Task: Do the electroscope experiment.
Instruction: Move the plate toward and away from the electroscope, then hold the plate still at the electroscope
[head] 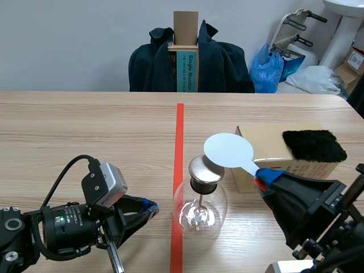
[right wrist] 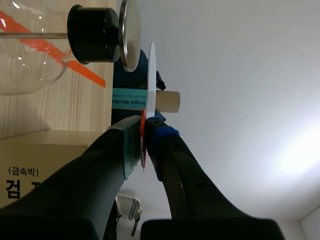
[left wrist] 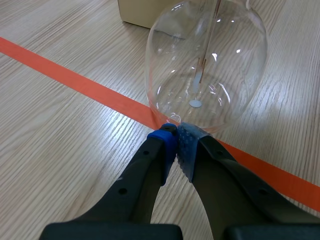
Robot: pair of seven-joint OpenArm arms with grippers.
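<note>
A round glass electroscope flask (head: 199,209) with a metal disc cap (head: 206,169) stands on the red tape line; inside it hangs a thin rod (left wrist: 202,65). My right gripper (head: 263,178) is shut on the handle of a white round paddle (head: 228,151), whose disc hovers just over the metal cap (right wrist: 130,34), edge-on in the right wrist view (right wrist: 151,75). My left gripper (left wrist: 176,142) is shut on nothing, its tips hovering above the table just short of the flask.
A cardboard box (head: 267,149) with a black fur pad (head: 313,145) on top stands behind the right gripper. Across the table, a chair with a dark jacket (head: 224,65) holds another box. Bags and clutter lie at the far right.
</note>
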